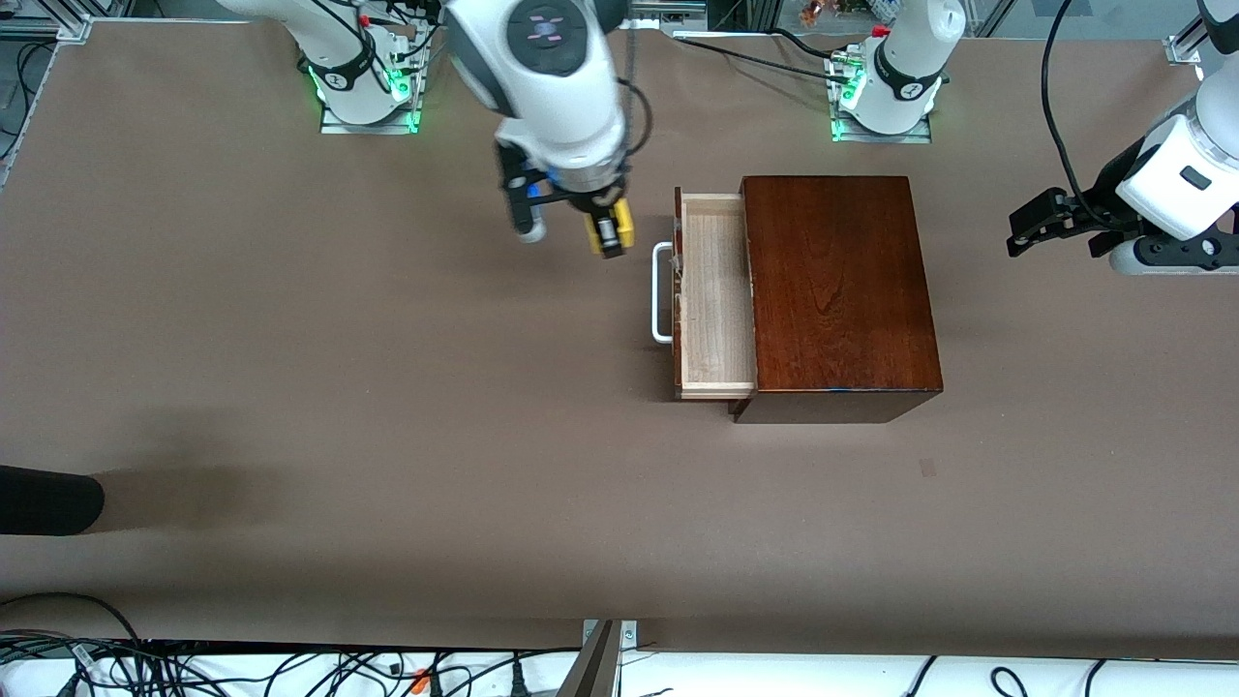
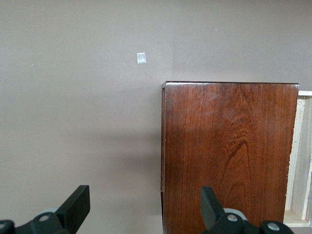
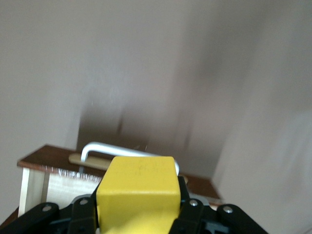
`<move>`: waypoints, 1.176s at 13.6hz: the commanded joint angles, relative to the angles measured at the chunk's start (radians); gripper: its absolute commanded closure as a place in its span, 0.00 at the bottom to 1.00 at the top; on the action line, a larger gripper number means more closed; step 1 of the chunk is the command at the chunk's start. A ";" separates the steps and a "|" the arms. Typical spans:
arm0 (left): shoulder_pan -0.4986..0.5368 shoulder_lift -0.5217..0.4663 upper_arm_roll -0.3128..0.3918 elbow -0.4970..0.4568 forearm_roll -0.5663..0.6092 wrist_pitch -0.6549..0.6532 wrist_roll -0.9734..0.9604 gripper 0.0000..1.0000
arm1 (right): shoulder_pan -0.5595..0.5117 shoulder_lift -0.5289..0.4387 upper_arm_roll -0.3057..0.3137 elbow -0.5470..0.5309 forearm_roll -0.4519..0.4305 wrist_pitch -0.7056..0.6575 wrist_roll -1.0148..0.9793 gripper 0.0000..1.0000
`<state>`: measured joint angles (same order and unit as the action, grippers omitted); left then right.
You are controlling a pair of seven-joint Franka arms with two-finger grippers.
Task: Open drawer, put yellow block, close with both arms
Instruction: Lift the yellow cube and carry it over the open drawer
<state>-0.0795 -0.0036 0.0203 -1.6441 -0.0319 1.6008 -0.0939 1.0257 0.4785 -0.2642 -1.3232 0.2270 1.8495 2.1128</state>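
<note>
Right gripper (image 1: 610, 227): hanging over bare table beside the white handle (image 1: 661, 293), jaws clamping the yellow block (image 1: 619, 225). Drawer (image 1: 716, 295): standing pulled out of the mahogany box (image 1: 837, 286). Left gripper (image 1: 1028, 230): waiting over the table at its own end, jaws gaping wide, holding nothing.

yellow block (image 3: 139, 187): your right wrist view cuts off its lower part.
drawer (image 2: 301, 161): the open inside shows plainly.
left arm (image 1: 1186, 165): cut off above the wrist.
</note>
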 commanded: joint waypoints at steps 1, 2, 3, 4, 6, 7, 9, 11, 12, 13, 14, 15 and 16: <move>0.001 -0.009 -0.005 0.007 0.012 -0.016 -0.010 0.00 | 0.048 0.095 -0.015 0.104 0.026 0.048 0.148 0.92; 0.000 -0.009 -0.005 0.007 0.012 -0.015 -0.012 0.00 | 0.056 0.126 0.000 0.131 0.032 0.071 0.186 0.92; -0.002 -0.007 -0.005 0.010 0.012 -0.015 -0.012 0.00 | 0.056 0.161 0.020 0.162 0.032 0.088 0.226 0.92; -0.003 -0.007 -0.005 0.012 0.012 -0.016 -0.014 0.00 | 0.056 0.189 0.029 0.182 0.032 0.100 0.246 0.93; -0.003 -0.009 -0.005 0.012 0.012 -0.016 -0.014 0.00 | 0.063 0.218 0.048 0.183 0.035 0.154 0.256 0.94; -0.003 -0.009 -0.005 0.012 0.012 -0.016 -0.014 0.00 | 0.060 0.232 0.057 0.183 0.035 0.178 0.280 0.95; -0.006 -0.007 -0.005 0.013 0.012 -0.016 -0.017 0.00 | 0.062 0.258 0.059 0.182 0.040 0.214 0.292 0.95; -0.008 -0.009 -0.005 0.014 0.012 -0.016 -0.033 0.00 | 0.062 0.281 0.059 0.179 0.051 0.217 0.288 0.95; -0.008 -0.007 -0.005 0.014 0.012 -0.016 -0.033 0.00 | 0.065 0.296 0.060 0.177 0.051 0.217 0.291 0.95; -0.008 -0.009 -0.005 0.014 0.010 -0.016 -0.033 0.00 | 0.067 0.311 0.068 0.177 0.052 0.221 0.291 0.95; -0.008 -0.009 -0.005 0.014 0.012 -0.016 -0.033 0.00 | 0.065 0.325 0.077 0.176 0.064 0.234 0.289 0.95; -0.008 -0.007 -0.005 0.014 0.012 -0.016 -0.033 0.00 | 0.067 0.334 0.079 0.167 0.080 0.255 0.289 0.94; -0.009 -0.007 -0.005 0.014 0.010 -0.016 -0.033 0.00 | 0.067 0.336 0.080 0.151 0.084 0.275 0.286 0.94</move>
<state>-0.0836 -0.0046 0.0180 -1.6427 -0.0319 1.6007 -0.1122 1.0909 0.7935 -0.1897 -1.1819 0.2863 2.0946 2.3841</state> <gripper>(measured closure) 0.000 0.445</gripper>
